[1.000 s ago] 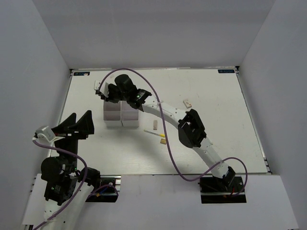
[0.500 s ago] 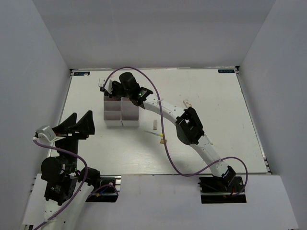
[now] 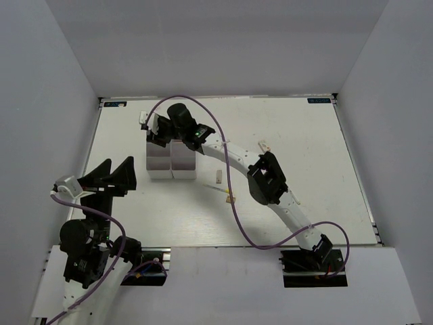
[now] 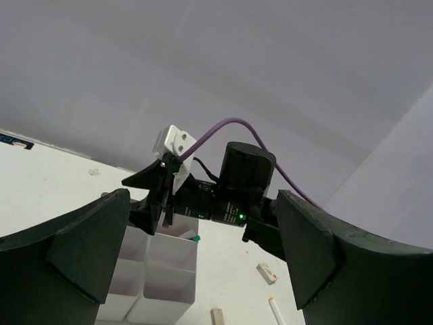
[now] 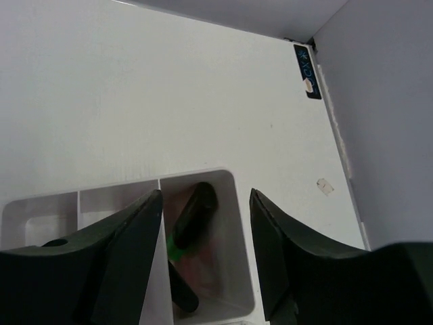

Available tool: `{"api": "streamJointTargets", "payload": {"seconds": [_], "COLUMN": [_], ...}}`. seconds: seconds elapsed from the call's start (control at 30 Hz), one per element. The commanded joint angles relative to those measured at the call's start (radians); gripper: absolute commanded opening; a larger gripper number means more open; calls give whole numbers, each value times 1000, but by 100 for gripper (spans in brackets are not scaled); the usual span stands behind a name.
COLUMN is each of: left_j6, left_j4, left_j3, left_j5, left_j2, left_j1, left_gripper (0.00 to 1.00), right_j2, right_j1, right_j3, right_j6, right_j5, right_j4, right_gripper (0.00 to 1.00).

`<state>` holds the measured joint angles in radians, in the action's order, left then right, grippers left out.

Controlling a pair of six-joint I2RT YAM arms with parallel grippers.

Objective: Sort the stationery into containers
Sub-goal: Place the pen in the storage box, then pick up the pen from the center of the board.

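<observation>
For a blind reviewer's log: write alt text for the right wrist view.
The right gripper, its dark fingers apart, hangs over a white plastic divided organizer box, framing a compartment that holds a black highlighter with a green band. Beyond lies the white table, with a small blue label at its far corner.

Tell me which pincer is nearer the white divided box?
Right. The right pincer hangs over the box; the left pincer sits apart, off its left side.

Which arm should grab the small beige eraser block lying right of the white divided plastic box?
Right. The right gripper, open, hovers over the white box, close to the beige eraser block; the left gripper sits off to the left.
</observation>
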<state>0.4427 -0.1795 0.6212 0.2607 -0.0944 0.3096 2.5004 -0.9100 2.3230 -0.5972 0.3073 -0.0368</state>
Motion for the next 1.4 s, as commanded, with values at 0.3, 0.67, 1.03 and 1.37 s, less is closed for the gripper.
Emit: {"api": "streamJointTargets", "payload": {"seconds": [0.3,0.67,1.03,1.37], "left_j6": [-32,181,258,371], "left_j4": [83,244,260,-160], "left_j3": [-44,-43,86,409], "left_j5": [-294,-585,-672,-218], "left_j2": [-113,-441,-850,-1313], "left_j1": [-7,16,147,503], "left_gripper": [99,99,92,92], "right_j2": [-415,-1090,-1601,-1629], "right_j1": [25,147,273,416], "right_j3": [-271,-1184,-1439,-1464], "right_j6": [117,164,316,451], "right_j5": [-169,-353,-447,-429], "right_j4": [-69,149,-53,-164], "right_gripper": [52,71,86,14]}}
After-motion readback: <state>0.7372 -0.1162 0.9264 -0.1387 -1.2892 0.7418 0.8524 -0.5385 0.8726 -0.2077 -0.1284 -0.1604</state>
